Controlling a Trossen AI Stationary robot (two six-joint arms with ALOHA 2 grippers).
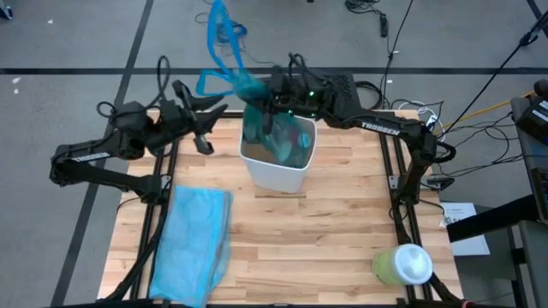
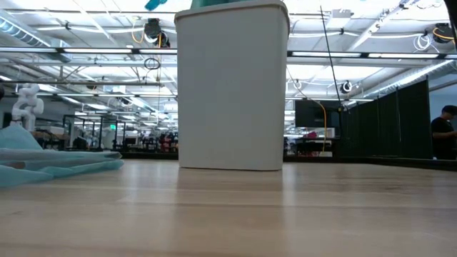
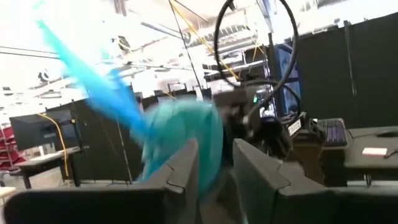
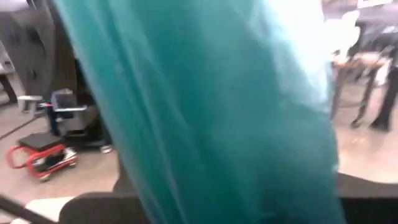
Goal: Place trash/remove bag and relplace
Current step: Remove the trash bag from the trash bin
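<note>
A white bin stands on the wooden table, toward its far edge; it also shows in the low view. The teal-green bag rises out of the bin, its lower part still inside. Its blue loop handles stick up and away beyond the far edge. My right gripper is shut on the bag above the bin's far-left rim. My left gripper is open and empty, left of the bin, with the bag beyond its fingers. The trash scraps do not show plainly. My right gripper holds the bag's gathered upper part above the bin, coming from the table's right side. The plastic fills the wrist view and hides the fingertips. The bag's bottom stays in the bin while the handles stand above the hold.
The paler sky-blue bag lies flat on the table's near left, and also shows in the low view. A pale-green container with a white top stands at the near right corner. Bare wood lies between them.
</note>
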